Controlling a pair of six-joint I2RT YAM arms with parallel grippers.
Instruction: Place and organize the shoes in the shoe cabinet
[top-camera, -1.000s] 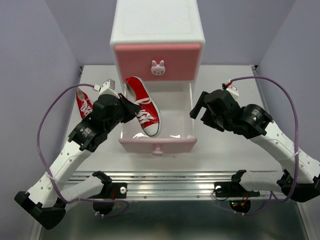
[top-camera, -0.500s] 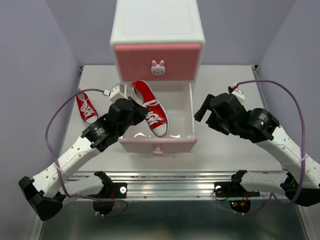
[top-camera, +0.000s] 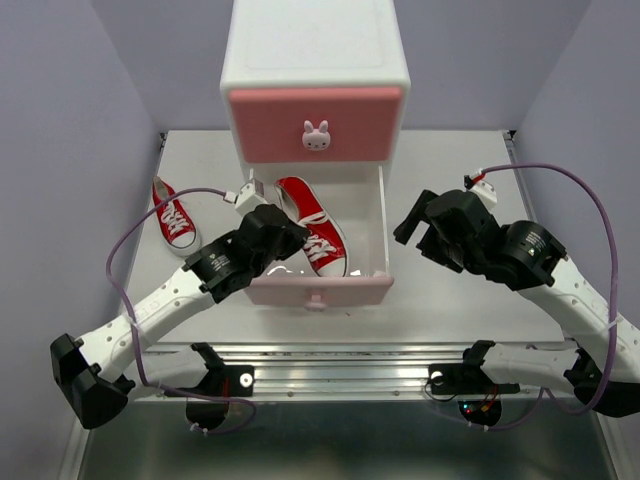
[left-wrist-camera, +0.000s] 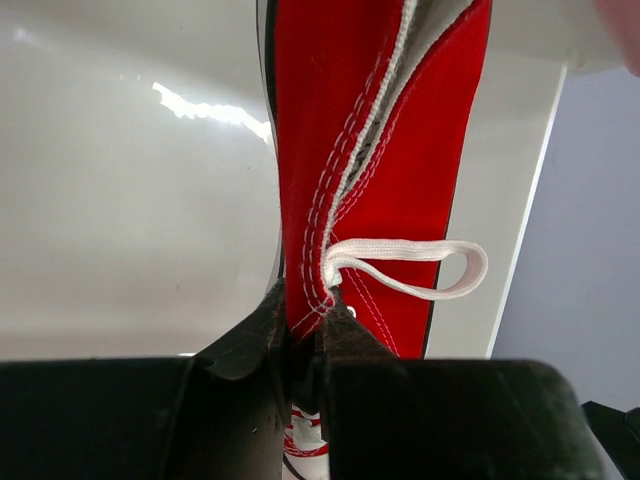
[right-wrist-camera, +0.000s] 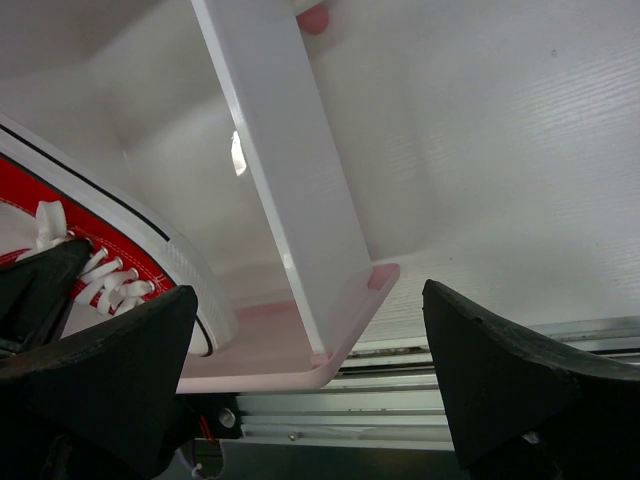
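From my console, the shoe cabinet (top-camera: 315, 60) is my reference. Its darker pink upper drawer (top-camera: 316, 110) is closed, with the bunny knob (top-camera: 317, 136) facing me. Its pale pink lower drawer (top-camera: 318, 291) is pulled out toward the arms.

The left gripper (left-wrist-camera: 305, 345) is clamped on one red shoe (top-camera: 318, 225). In the left wrist view its fingers (left-wrist-camera: 240, 400) pinch the canvas edge beside the eyelets with a small gap between them. A white lace loop (left-wrist-camera: 420, 265) sticks out just past them. This shoe is inside the cabinet's open lower drawer, laces up and lying on a slant. Its heel is close under the upper drawer, and its toe points at the pale pink front, toward the drawer's right half. I cannot tell whether its sole rests on the drawer floor or hangs just above it.

The second red shoe (top-camera: 175, 215) lies on the table (top-camera: 450, 160) to the left of the cabinet, well apart from the open drawer.

The right gripper (top-camera: 425, 225) hovers just outside the right wall of the cabinet's lower drawer. Its fingers (right-wrist-camera: 100, 370) are spread wide and hold nothing. In the right wrist view I see the drawer's white side wall (right-wrist-camera: 290, 200) running between them, and beyond it the toe of the held shoe inside the drawer.
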